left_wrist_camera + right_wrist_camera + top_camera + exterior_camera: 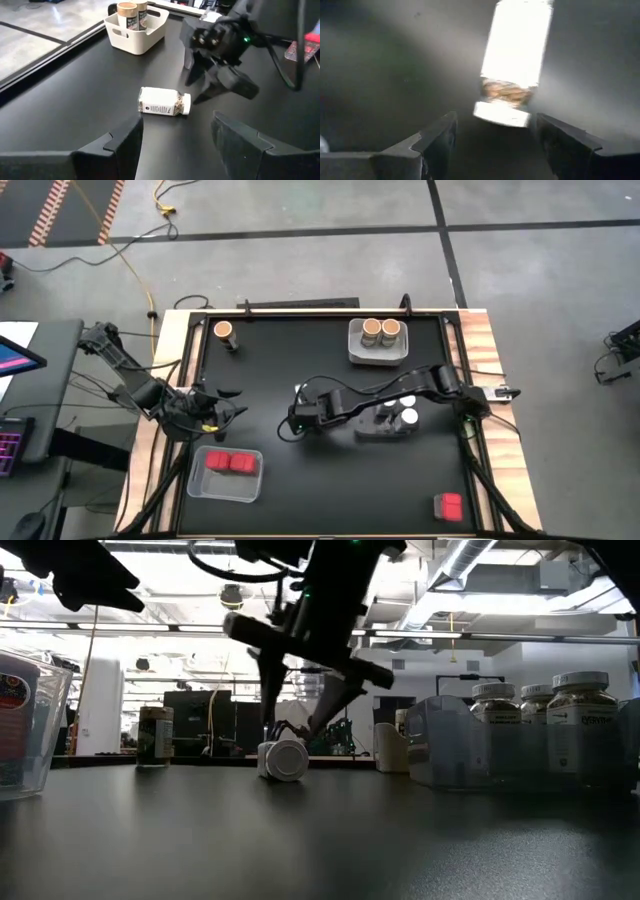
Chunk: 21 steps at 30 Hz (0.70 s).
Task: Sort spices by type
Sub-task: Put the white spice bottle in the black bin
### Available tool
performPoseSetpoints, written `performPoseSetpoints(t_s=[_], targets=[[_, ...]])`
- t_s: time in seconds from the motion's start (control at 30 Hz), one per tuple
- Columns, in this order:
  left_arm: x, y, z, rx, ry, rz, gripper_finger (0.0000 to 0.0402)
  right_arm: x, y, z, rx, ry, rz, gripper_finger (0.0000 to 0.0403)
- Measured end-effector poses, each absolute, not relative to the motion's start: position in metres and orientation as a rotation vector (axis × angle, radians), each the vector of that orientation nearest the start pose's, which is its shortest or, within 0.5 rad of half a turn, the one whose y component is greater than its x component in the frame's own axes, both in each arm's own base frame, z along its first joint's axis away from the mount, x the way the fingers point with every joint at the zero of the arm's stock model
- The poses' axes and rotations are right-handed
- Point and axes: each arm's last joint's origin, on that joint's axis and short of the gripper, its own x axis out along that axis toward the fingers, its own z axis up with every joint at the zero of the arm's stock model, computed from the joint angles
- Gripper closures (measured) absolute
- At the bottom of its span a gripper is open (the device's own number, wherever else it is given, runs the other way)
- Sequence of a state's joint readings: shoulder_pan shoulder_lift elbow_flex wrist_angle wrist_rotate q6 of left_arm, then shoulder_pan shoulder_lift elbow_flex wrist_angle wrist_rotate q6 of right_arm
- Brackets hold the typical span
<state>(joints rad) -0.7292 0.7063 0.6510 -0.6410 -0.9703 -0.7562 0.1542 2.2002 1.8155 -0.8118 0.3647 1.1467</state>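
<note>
White-lidded and lying on its side, the fallen jar [164, 101] is what you are going after now; it rests on the black table [300, 480] near the middle, alone, just ahead of your right gripper [200, 80]. The step in hand looks like a pick of this stray jar, so it can join the other white-lidded jars [402, 412] in the dark tray [372, 426] on the right. Your right arm reaches across from the right edge, elbow bent, wrist tilted down toward the jar. Its fingers [436, 137] stand apart, wider than the jar's lid, one to each side of the lid end, and they hold nothing; the jar is not yet between them.

For the next move, you probably need to come lower and farther forward until the body sits between the pads, then close across the round wall. A jar on its side may roll if one finger touches first, so keep the approach square.

Your left gripper [175, 145] waits at the left side of the table, pointed at the same jar from a distance, fingers part open and empty. Elsewhere, two cork-topped jars [380, 330] sit in the white bin [360, 355], one more cork-topped jar [223, 330] stands loose at the far left, red boxes [230, 463] lie in the clear tray [225, 490], and one red box [449, 505] sits loose at the near right.
</note>
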Motion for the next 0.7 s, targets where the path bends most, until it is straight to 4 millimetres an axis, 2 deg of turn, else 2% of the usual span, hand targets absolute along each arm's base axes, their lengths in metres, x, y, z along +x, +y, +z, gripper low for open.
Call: performPoseSetpoints(t_s=[0.13,0.27,0.57,0.7], targets=[[0.114,-0.07,0.267,-0.213,0.341,0.382,0.018,0.457,0.051,0.193,0.702,0.891,-0.803,0.0106],[0.113,-0.069,0.265,-0.193,0.357,0.387,0.018,0.462,0.043,0.194,0.752,0.91,-0.732,0.0106],[0.113,-0.069,0.265,-0.187,0.365,0.385,0.018,0.46,0.028,0.192,0.771,0.963,-0.744,0.0106],[0.112,-0.068,0.264,-0.175,0.375,0.388,0.018,0.463,0.023,0.18,0.78,0.993,-0.734,0.0106]])
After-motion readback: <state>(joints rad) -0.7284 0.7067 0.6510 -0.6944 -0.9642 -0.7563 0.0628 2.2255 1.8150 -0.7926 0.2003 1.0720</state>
